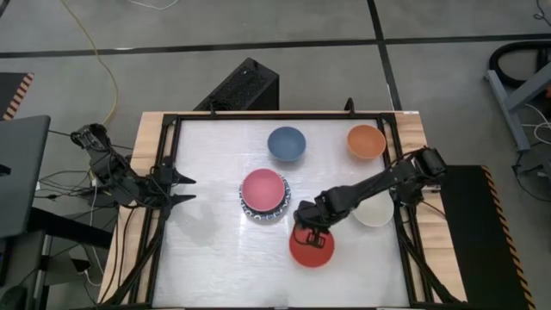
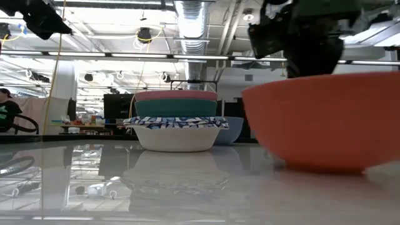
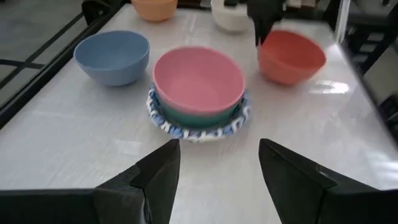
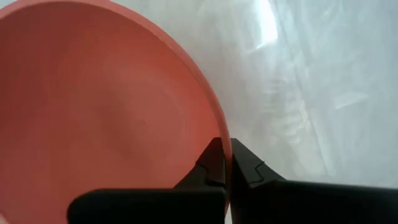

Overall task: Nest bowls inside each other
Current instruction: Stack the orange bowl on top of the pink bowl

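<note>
My right gripper (image 1: 308,232) is shut on the red bowl (image 1: 312,250) at the table's near middle; the low view shows that bowl (image 2: 322,119) close up. To its left and farther back stands a stack (image 1: 264,195): a pink bowl (image 3: 198,78) nested in a green one (image 3: 199,116), inside a white bowl with a blue-patterned rim (image 3: 186,131). Single blue (image 1: 287,143), orange (image 1: 366,140) and cream (image 1: 376,212) bowls rest on their bases. My left gripper (image 3: 217,149) waits open at the left edge, facing the stack. My right gripper pinches the red bowl's rim (image 4: 219,134) on its far side, one finger inside the bowl and one outside. The fingers come from above, pointing down. The bowl sits upright and level; whether its base touches the table I cannot tell.
A black frame (image 1: 172,120) borders the white table top. The right arm (image 1: 379,182) stretches over the table between the cream bowl and the stack. Bare table surface (image 1: 215,258) lies at the near left.
</note>
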`<state>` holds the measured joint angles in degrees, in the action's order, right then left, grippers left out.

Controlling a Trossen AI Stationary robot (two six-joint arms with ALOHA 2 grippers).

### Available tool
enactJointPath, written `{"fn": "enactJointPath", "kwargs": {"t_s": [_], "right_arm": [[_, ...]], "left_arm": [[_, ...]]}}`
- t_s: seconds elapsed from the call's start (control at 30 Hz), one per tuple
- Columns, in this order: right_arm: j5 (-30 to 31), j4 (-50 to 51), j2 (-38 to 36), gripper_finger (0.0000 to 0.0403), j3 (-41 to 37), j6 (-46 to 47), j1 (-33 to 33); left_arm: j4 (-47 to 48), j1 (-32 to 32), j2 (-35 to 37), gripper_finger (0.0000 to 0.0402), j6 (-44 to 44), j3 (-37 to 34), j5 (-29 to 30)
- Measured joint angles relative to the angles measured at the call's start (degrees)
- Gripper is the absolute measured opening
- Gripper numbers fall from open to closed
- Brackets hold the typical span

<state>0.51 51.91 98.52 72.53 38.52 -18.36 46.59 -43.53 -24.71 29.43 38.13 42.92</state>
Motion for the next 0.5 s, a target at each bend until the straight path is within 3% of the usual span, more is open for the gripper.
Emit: {"fn": "enactJointPath", "kwargs": {"t_s": [0.23,0.5], "right_arm": [[-0.9,1.9,0.0,0.0009,2.6,-1.7,1.7],[-2.0,6.0,0.0,0.0010,7.4,-4.1,1.6]], "left_arm": [[-1.9,0.0,-0.1,0.0208,1.2,-6.2,3.7],[-10.9,0.0,0.0,0.0208,0.3,-9.3,4.0]]}}
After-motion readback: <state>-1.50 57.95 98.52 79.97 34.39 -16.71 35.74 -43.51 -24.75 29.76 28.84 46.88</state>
